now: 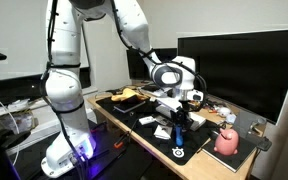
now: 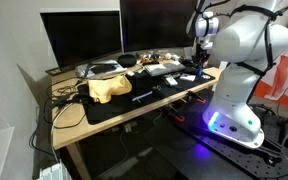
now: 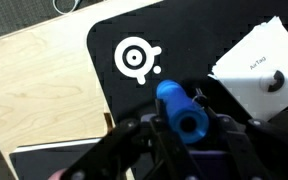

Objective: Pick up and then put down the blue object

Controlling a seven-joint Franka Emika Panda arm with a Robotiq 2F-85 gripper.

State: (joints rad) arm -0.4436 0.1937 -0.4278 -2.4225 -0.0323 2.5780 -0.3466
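in the wrist view the gripper (image 3: pixel 181 130) pinched the blue object (image 3: pixel 176 105) between its fingers (image 3: pixel 136 135), one on each side, the blue end poking up toward the camera. it sat over the black mat (image 3: pixel 114 110), with the white logo (image 3: pixel 136 58) at about 10 o'clock from it and a white box (image 3: pixel 256 72) at 2 o'clock. whether it was clear of the mat could not be told. in an exterior view the gripper (image 1: pixel 180 118) stood over the mat, with the pink object (image 1: pixel 227 142) near at 4 o'clock. the lift looked best taken straight up and slowly, with a steady grip, since the rounded blue body could twist or slip. the set-down called for a straight descent onto bare mat, away from the box, with release only once it rested.
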